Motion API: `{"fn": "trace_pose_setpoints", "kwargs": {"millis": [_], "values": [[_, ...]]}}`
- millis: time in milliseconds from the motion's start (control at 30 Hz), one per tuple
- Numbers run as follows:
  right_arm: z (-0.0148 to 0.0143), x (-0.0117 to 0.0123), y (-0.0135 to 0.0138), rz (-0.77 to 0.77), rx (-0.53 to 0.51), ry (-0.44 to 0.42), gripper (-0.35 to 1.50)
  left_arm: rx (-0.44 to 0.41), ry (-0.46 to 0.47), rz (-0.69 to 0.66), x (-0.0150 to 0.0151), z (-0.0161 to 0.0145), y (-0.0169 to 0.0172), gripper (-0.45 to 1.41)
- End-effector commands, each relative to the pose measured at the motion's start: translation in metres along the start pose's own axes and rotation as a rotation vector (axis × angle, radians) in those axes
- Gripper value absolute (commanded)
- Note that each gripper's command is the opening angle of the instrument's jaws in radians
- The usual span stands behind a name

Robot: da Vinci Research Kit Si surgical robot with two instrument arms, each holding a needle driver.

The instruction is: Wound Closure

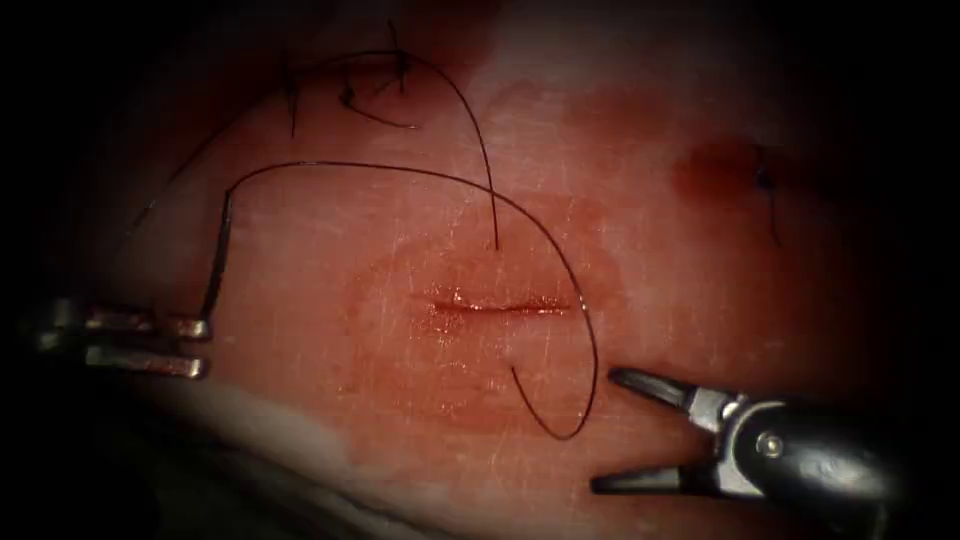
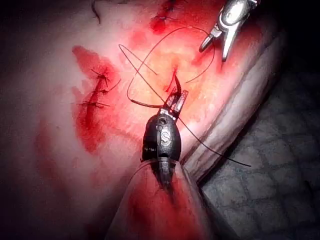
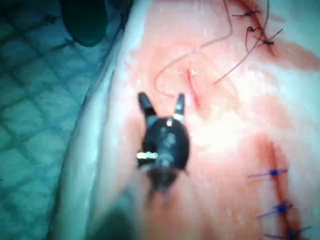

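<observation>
Left of the cut (image 1: 495,305), the needle (image 1: 215,262) is grasped near its tip end by the left end effector (image 1: 200,345), clear of the tissue (image 1: 700,260); thread (image 1: 560,260) trails toward the right end effector (image 1: 607,430), spread and empty. A stitch is judged passed; the thread needs pulling through and tying.

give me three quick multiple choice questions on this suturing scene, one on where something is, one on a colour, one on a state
1. Where is the needle?
A) left of the cut, by the left claw
B) right of the cut, in the right claw
C) buried across the cut

2. What colour is the thread trailing from it?
A) white
B) black
C) yellow

3. How is the right claw?
A) shut on the thread
B) shut on the tissue
C) open, holding nothing

Answers:
1 A: the needle rises from the left claw's tip, out of the tissue; whether it is gripped is unclear.
2 B: a dark strand arcs past the cut.
3 C: its jaws are spread, with nothing between them.
</observation>
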Motion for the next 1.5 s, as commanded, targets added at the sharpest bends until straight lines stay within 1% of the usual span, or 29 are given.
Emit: {"fn": "trace_pose_setpoints", "kwargs": {"millis": [33, 67, 267, 333, 367, 467, 533, 567, 600, 633, 767, 867, 967, 1100, 1167, 1300, 1500], "values": [[0.0020, -0.0009, -0.0006, -0.003, -0.001, 0.000, 0.95, 0.000, 0.001, -0.003, -0.0007, 0.0007, 0.0003, -0.45], [0.0028, -0.0013, -0.0006, -0.006, -0.003, -0.002, 0.90, 0.001, 0.001, -0.003, -0.0007, 0.0007, 0.0003, -0.45], [0.0060, -0.0027, 0.0001, -0.021, -0.020, -0.009, 0.86, -0.004, 0.002, -0.004, -0.0006, 0.0009, 0.0005, -0.45], [0.0068, -0.0030, 0.0006, -0.016, -0.028, -0.012, 0.81, -0.005, 0.003, -0.004, -0.0006, 0.0010, 0.0005, -0.45], [0.0071, -0.0031, 0.0007, -0.016, -0.030, -0.013, 0.78, -0.008, 0.003, -0.004, -0.0006, 0.0010, 0.0006, -0.45], [0.0077, -0.0034, 0.0013, 0.008, -0.035, -0.015, 0.59, -0.009, 0.004, -0.004, -0.0006, 0.0011, 0.0006, -0.45], [0.0079, -0.0036, 0.0016, 0.025, -0.038, -0.017, 0.27, -0.011, 0.004, -0.003, -0.0006, 0.0012, 0.0007, -0.45], [0.0080, -0.0037, 0.0017, 0.025, -0.038, -0.020, -0.06, -0.010, 0.004, -0.003, -0.0007, 0.0013, 0.0007, -0.45], [0.0079, -0.0037, 0.0019, 0.043, -0.039, -0.017, -0.31, -0.012, 0.005, -0.002, -0.0007, 0.0013, 0.0007, -0.45], [0.0079, -0.0037, 0.0020, 0.049, -0.042, -0.018, -0.35, -0.012, 0.005, -0.002, -0.0007, 0.0014, 0.0008, -0.45], [0.0074, -0.0038, 0.0020, 0.066, -0.013, -0.026, -0.35, -0.016, 0.006, -0.002, -0.0008, 0.0015, 0.0009, -0.45], [0.0068, -0.0040, 0.0017, 0.077, 0.007, -0.087, -0.35, -0.016, 0.006, -0.001, -0.0008, 0.0015, 0.0009, -0.45], [0.0060, -0.0041, 0.0010, 0.086, 0.022, -0.130, -0.35, -0.020, 0.007, 0.000, -0.0009, 0.0017, 0.0010, -0.45], [0.0042, -0.0039, -0.0011, 0.124, 0.084, -0.135, -0.35, -0.026, 0.008, 0.002, -0.0011, 0.0021, 0.0012, -0.45], [0.0031, -0.0034, -0.0028, 0.135, 0.128, -0.133, -0.35, -0.030, 0.009, 0.003, -0.0011, 0.0023, 0.0013, -0.45], [0.0013, -0.0014, -0.0062, 0.144, 0.198, -0.132, -0.35, -0.036, 0.012, 0.003, -0.0011, 0.0027, 0.0015, -0.45], [-0.0001, 0.0031, -0.0106, 0.144, 0.335, -0.122, -0.35, -0.043, 0.014, 0.003, -0.0010, 0.0031, 0.0018, -0.45]]}}
